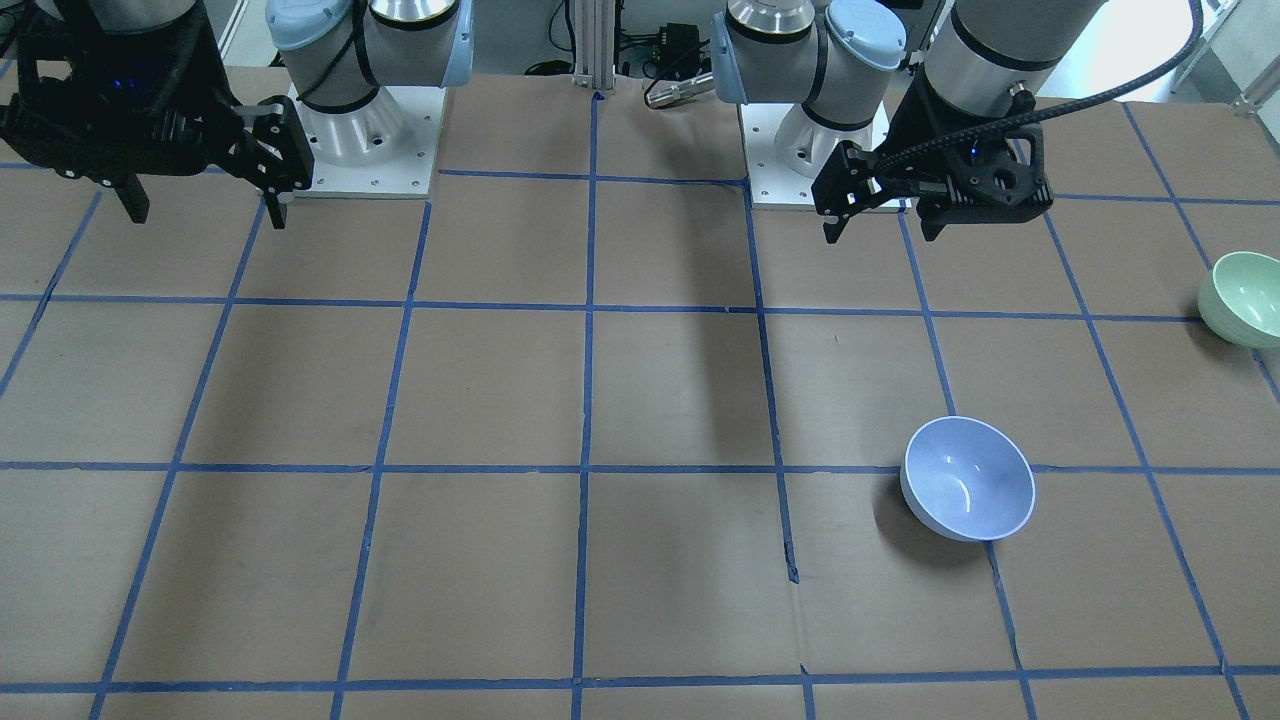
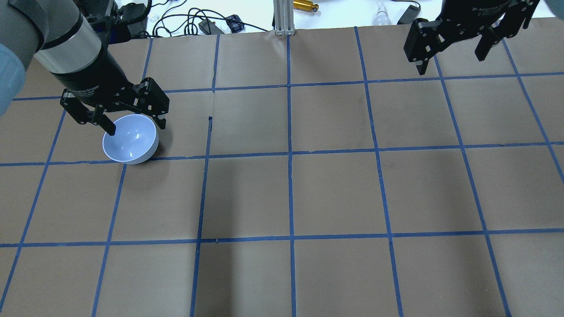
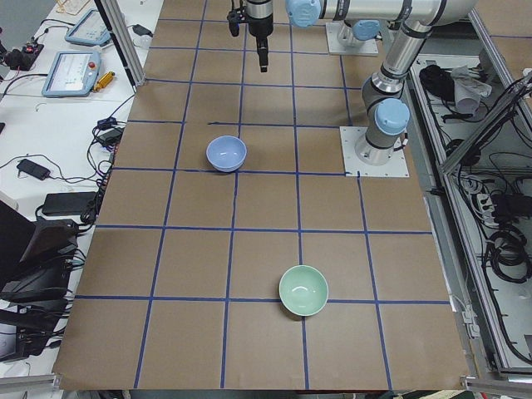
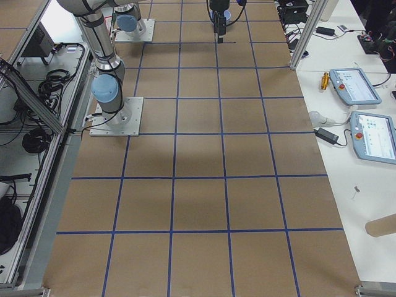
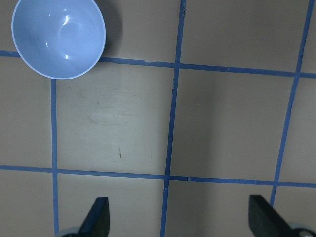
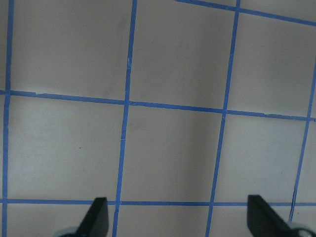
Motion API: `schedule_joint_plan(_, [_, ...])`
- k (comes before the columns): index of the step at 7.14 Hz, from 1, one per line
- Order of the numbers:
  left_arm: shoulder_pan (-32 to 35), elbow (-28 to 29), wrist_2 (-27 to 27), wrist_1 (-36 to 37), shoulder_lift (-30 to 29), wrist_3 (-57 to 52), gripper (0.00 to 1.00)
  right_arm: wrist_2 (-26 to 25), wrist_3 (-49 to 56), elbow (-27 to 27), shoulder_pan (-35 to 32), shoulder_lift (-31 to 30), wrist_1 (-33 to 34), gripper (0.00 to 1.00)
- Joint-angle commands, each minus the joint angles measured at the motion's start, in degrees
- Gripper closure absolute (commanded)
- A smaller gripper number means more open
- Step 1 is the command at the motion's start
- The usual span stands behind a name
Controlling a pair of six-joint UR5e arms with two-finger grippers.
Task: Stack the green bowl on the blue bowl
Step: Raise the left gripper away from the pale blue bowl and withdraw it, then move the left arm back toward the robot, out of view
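Note:
The blue bowl point(image 1: 968, 478) stands upright on the brown table; it also shows in the overhead view point(image 2: 130, 139), the left side view point(image 3: 226, 153) and the left wrist view point(image 5: 58, 37). The green bowl point(image 1: 1243, 298) stands upright and apart from it near the table's left end, seen whole in the left side view point(image 3: 303, 290); it is outside the overhead view. My left gripper point(image 1: 880, 232) point(image 5: 180, 217) hangs open and empty well above the table, short of the blue bowl point(image 2: 135, 127). My right gripper point(image 1: 205, 215) is open and empty, high on the other side point(image 2: 451, 64) point(image 6: 178, 217).
Blue tape lines point(image 2: 289, 154) divide the tabletop into squares. The two arm bases point(image 1: 350, 140) point(image 1: 810, 150) stand on plates at the robot's edge. An aluminium post point(image 2: 282, 17) and cables point(image 2: 189, 22) lie beyond the far edge.

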State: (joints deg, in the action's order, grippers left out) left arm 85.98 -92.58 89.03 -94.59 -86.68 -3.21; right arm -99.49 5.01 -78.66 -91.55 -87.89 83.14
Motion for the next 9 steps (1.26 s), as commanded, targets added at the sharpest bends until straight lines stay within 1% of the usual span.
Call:
schedule_joint_plan(1, [-7.1, -0.1, 0.2, 0.2, 0.0, -16.6, 0.00, 0.0, 0.0, 0.0, 0.0, 0.0, 0.0, 0.00])
schedule_joint_plan(3, [-18.9, -0.1, -0.1, 0.2, -1.2, -31.1, 0.00, 0.0, 0.0, 0.0, 0.1, 0.0, 0.0, 0.00])
schedule_joint_plan(4, [-22.7, -0.1, -0.1, 0.3, -1.6, -39.8, 0.00, 0.0, 0.0, 0.0, 0.1, 0.0, 0.0, 0.00])
schedule_joint_plan(6, [-30.9, -0.2, -0.1, 2.0, -3.2, -52.6, 0.00, 0.0, 0.0, 0.0, 0.0, 0.0, 0.0, 0.00])
schedule_joint_plan(7, [-34.3, -0.3, 0.0, 2.2, -4.3, -61.0, 0.00, 0.0, 0.0, 0.0, 0.0, 0.0, 0.0, 0.00])
schedule_joint_plan(9, [-41.8, -1.1, 0.0, 4.0, -6.2, -73.1, 0.00, 0.0, 0.0, 0.0, 0.0, 0.0, 0.0, 0.00])
